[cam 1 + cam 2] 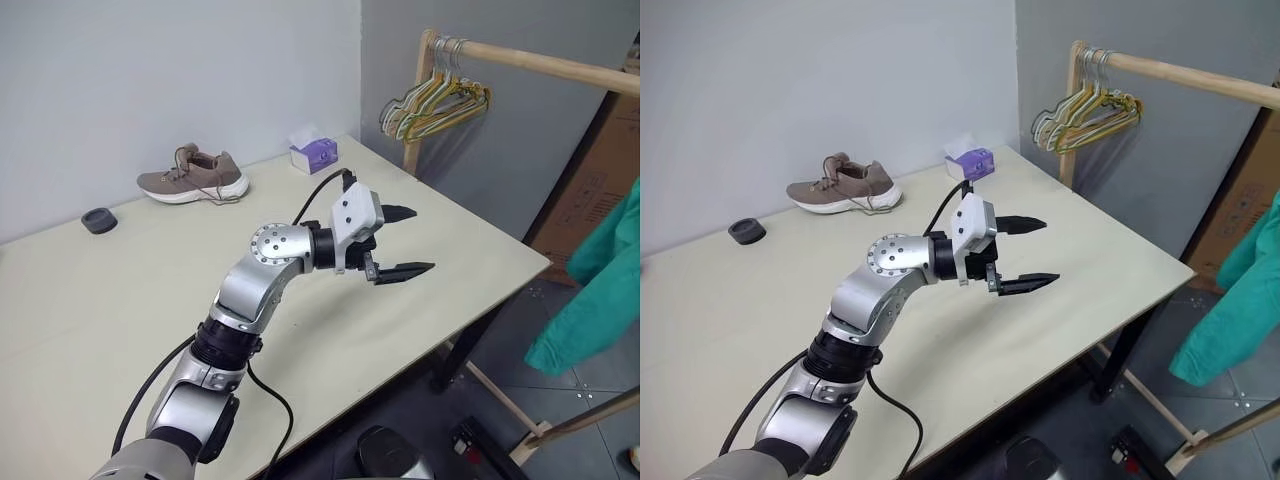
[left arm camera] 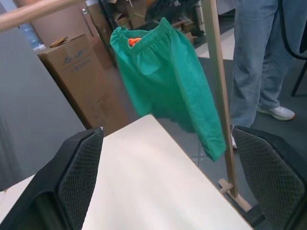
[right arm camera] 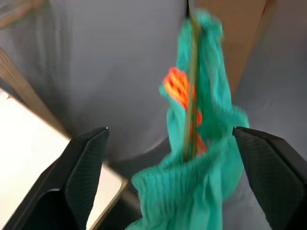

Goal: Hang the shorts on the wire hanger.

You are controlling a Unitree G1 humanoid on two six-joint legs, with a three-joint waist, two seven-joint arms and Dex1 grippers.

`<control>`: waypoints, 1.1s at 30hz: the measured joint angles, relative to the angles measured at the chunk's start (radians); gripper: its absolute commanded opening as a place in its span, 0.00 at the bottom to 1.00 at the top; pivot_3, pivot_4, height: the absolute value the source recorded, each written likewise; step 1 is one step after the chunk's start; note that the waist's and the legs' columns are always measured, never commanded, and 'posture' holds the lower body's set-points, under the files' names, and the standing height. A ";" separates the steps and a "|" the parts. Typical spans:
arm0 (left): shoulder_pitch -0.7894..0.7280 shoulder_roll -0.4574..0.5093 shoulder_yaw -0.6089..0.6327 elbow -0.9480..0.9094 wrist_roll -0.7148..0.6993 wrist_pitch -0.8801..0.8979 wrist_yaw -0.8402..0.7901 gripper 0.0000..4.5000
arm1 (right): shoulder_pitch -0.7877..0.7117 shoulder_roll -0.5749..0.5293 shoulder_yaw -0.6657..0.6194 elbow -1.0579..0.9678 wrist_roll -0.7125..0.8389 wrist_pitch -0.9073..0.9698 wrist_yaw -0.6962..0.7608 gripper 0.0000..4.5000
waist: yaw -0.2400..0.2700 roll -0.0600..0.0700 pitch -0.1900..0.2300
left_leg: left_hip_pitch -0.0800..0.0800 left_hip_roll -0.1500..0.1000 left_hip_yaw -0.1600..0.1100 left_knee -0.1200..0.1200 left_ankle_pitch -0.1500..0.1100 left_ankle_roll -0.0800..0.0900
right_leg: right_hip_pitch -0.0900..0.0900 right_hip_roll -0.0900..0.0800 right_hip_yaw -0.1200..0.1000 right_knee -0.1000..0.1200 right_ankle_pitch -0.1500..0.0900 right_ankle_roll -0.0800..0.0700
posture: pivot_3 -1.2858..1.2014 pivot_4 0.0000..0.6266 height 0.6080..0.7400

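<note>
The teal-green shorts (image 2: 165, 79) hang in the air beyond the table's right edge, below a wooden rail (image 2: 33, 12). Their gathered waistband and orange drawstring (image 3: 180, 88) face my right gripper (image 3: 177, 191). A thin olive wire of the wire hanger (image 3: 192, 72) runs upright through the bunched waistband. My right gripper is open, its fingers (image 3: 86, 172) wide apart on either side of the cloth and clear of it. Open as well, my left gripper (image 1: 423, 240) is held level over the table (image 1: 120, 300), pointing toward the shorts (image 1: 590, 290).
A bunch of multicoloured hangers (image 1: 435, 105) hangs on the wooden rack (image 1: 560, 68). On the table's far side lie a brown shoe (image 1: 190, 178), a purple tissue box (image 1: 313, 153) and a small black ring (image 1: 100, 220). Cardboard boxes (image 2: 79, 81) and a person's legs (image 2: 259, 57) stand behind the rack post (image 2: 218, 96).
</note>
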 measured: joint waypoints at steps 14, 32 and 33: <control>0.163 0.080 0.264 -0.004 0.168 0.118 0.481 1.00 | 0.222 0.429 0.333 -0.393 -0.002 -0.498 0.029 0.99 | 0.041 -0.006 -0.004 | -0.001 0.001 -0.005 0.001 0.000 0.000 | -0.005 0.000 -0.002 0.004 0.001 0.001 | 0.39 0.00 1.00; 0.616 -0.041 0.587 -0.154 0.228 0.180 0.864 1.00 | 0.261 0.826 0.623 0.114 -0.114 -1.039 0.097 0.99 | 0.403 -0.016 -0.011 | -0.018 -0.002 -0.009 0.005 0.004 -0.007 | -0.035 -0.001 -0.005 0.019 0.008 -0.008 | 0.50 0.00 1.00; 0.615 -0.040 0.586 -0.154 0.224 0.180 0.859 1.00 | 0.259 0.826 0.622 0.122 -0.113 -1.039 0.105 0.99 | 0.411 -0.016 -0.012 | -0.018 -0.002 -0.009 0.004 0.004 -0.007 | -0.035 -0.001 -0.005 0.019 0.008 -0.009 | 0.50 0.00 1.00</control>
